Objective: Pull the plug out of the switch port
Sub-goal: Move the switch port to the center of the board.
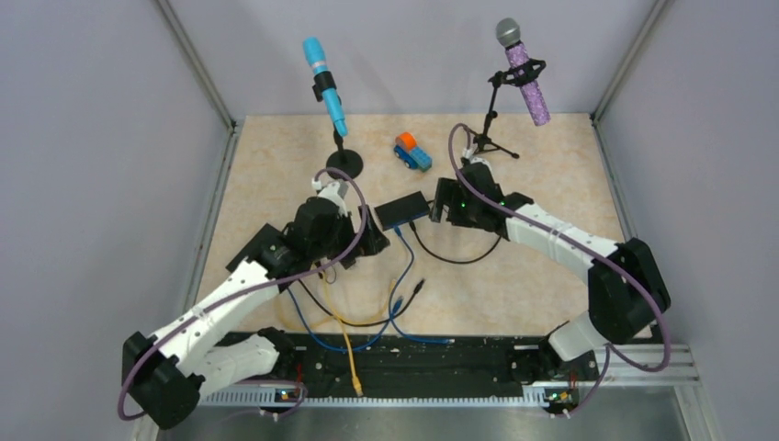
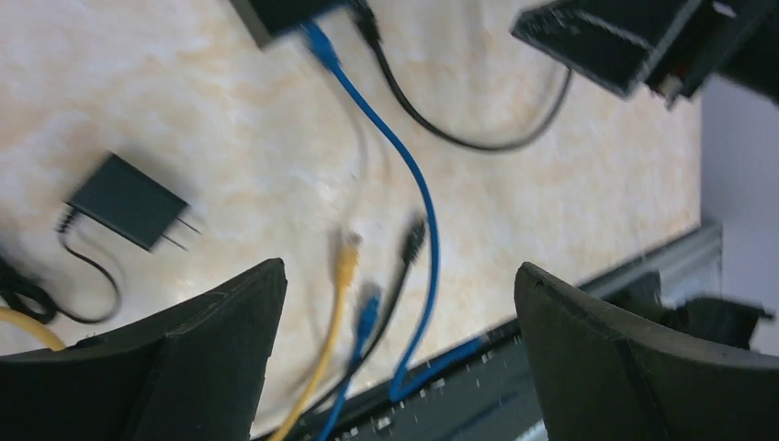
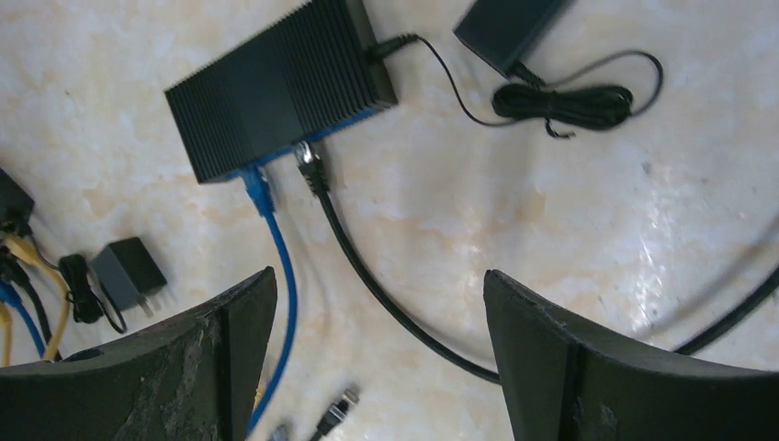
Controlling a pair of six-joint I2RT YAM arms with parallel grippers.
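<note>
The black ribbed switch (image 3: 276, 87) lies mid-table (image 1: 404, 211), and only its corner (image 2: 276, 14) shows in the left wrist view. A blue plug (image 3: 257, 188) and a black plug (image 3: 310, 165) sit in its front ports. My left gripper (image 2: 400, 271) is open and holds nothing. It hovers just left of the switch (image 1: 375, 241), above three loose plugs: yellow (image 2: 346, 257), blue (image 2: 367, 308) and black (image 2: 413, 234). My right gripper (image 3: 378, 276) is open and empty, hanging just right of the switch (image 1: 439, 209) over the black cable (image 3: 395, 308).
A small power adapter (image 3: 129, 271) lies left of the switch, and a larger one (image 3: 510, 23) with a coiled lead (image 3: 560, 96) lies beyond it. Two microphones on stands (image 1: 326, 87) (image 1: 524, 69) and a toy truck (image 1: 412, 152) stand at the back. Cables trail to the front rail (image 1: 413, 363).
</note>
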